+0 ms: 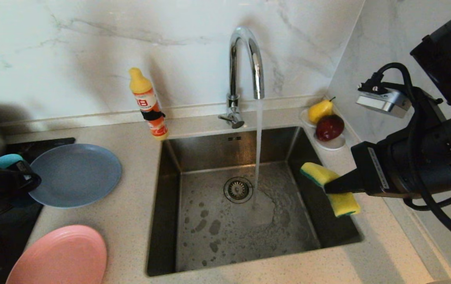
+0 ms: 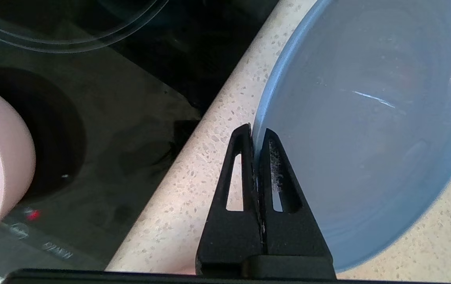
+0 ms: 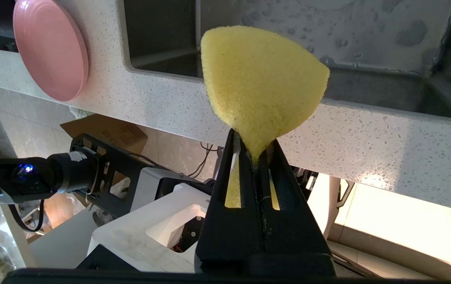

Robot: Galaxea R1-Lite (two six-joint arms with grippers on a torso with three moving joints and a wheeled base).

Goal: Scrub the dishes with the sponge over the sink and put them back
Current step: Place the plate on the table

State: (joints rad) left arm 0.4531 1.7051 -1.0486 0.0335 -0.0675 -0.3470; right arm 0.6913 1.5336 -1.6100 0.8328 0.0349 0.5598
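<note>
Left gripper [image 2: 255, 132] clamped on rim of blue plate [image 1: 75, 174], plate on counter [image 1: 131, 221] left of sink [image 1: 245, 205]; pink plate [image 1: 62, 256] near counter front edge; tap [image 1: 245, 63] running into sink; right gripper [image 1: 328, 187] pinching folded sponge [image 1: 330, 189] above sink's right edge
</note>
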